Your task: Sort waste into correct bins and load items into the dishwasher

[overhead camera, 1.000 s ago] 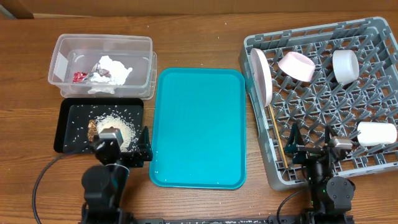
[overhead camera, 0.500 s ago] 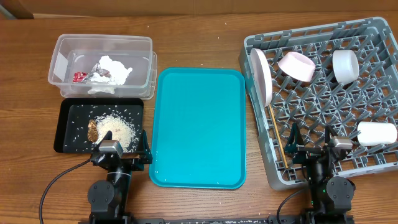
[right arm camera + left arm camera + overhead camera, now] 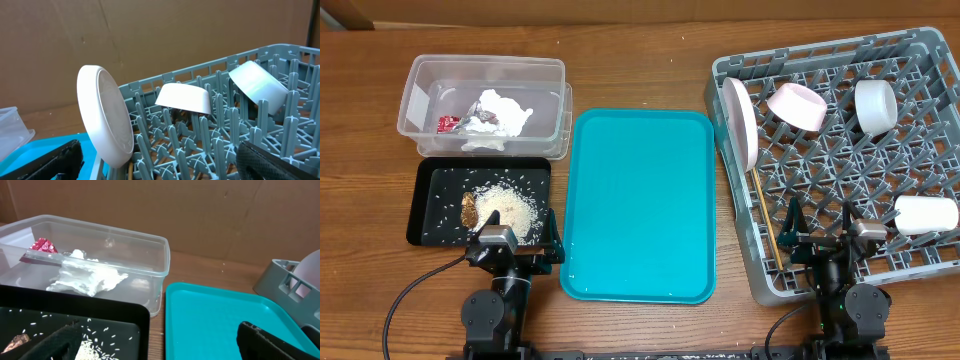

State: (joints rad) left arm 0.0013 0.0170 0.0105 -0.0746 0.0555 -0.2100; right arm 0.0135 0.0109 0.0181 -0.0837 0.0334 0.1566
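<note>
1. A white rectangular label (image 3: 420, 103) sat on the left wall of the clear plastic rectangular tub (image 3: 490, 60) at the far-left corner of the wooden counter (image 3: 650, 55). Any writing on it was too small to read.
2. Inside the tub lay the crumpled white napkin (image 3: 500, 118), with the small red wrapper (image 3: 448, 124) just to its left.
3. The shallow black rectangular tray (image 3: 438, 225) lay just nearer than the tub, by the counter's left edge. It held the loose white rice grains (image 3: 512, 210), with the small brown oval scrap (image 3: 469, 208) at their left side. The left wrist view cut both off at its bottom.
4. The left tool (image 3: 514, 240) hung over the tray's near-right corner, fingers spread wide and holding nothing.
5. The large square grey plastic dish rack (image 3: 840, 170) filled the counter's right side, and its right edge ran out of the overhead frame.
6. In the rack:
   - The large white round plate (image 3: 740, 122) stood on edge by the left wall.
   - The pinkish shallow bowl (image 3: 797, 106) and the white bowl (image 3: 875, 105) sat tilted near the far wall.
   - The small white cup (image 3: 926, 215) lay on its side at the right edge.
   - The thin wooden chopsticks (image 3: 767, 220) lay along the left side, partly hidden among the pegs.
7. The right tool (image 3: 820, 225) hung over the rack's near-left part, fingers spread and empty.
8. The teal rectangular serving tray (image 3: 640, 200) lay mid-counter between the black tray and the rack. A strip of bare wood ran along the far edge behind it.
</note>
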